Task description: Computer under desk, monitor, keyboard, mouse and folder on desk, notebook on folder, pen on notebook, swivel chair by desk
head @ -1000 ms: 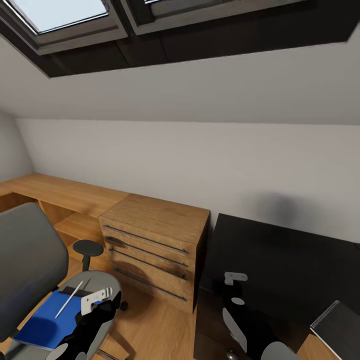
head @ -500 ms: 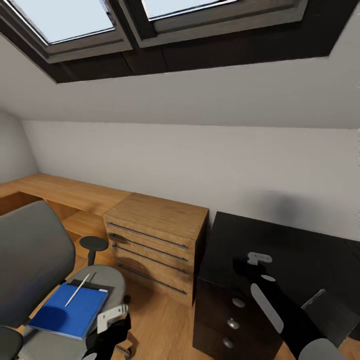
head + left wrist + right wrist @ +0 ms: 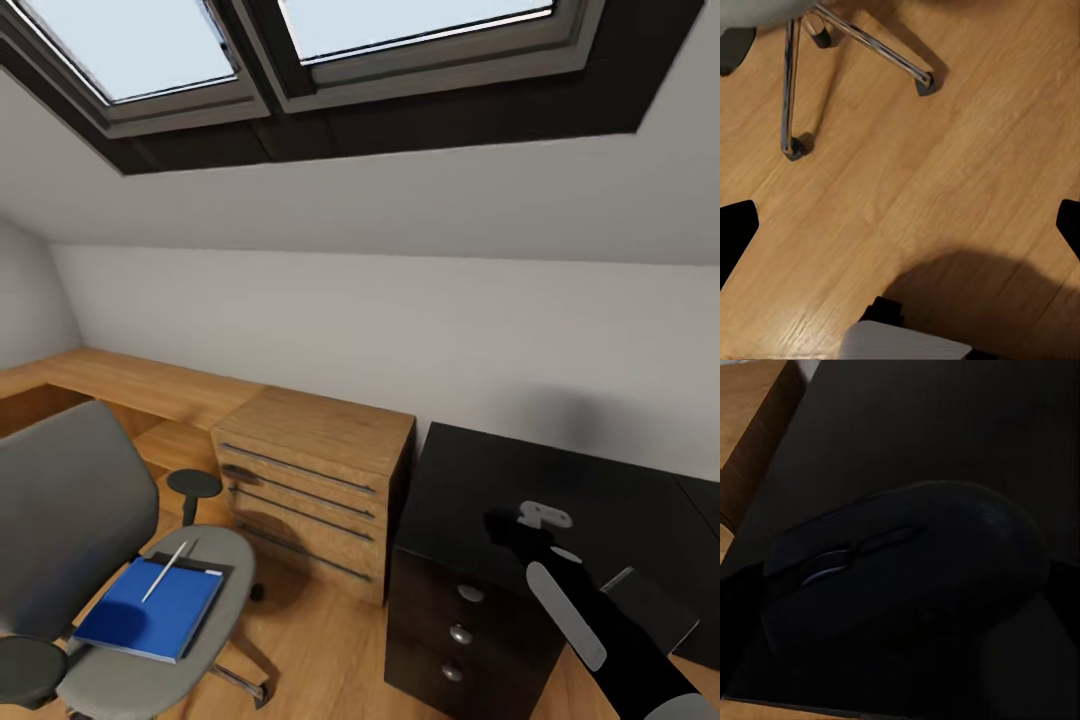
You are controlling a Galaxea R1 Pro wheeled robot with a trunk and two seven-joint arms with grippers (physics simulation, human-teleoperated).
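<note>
Right end effector [image 3: 540, 520]: lifted and carried out over glossy black worktop [image 3: 480, 480] within the last second, clamped around small dark grey oval mouse [image 3: 907, 562]; placement pending. Bright blue flat folder [image 3: 150, 608]: on grey swivel chair [image 3: 60, 500].

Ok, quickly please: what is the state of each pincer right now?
Left pincer: open, holding nothing, over the wooden floor.
Right pincer: closed on the mouse, above the desk.

Folder [image 3: 150, 621] lies on swivel chair [image 3: 70, 520], left of desk [image 3: 470, 480].
</note>
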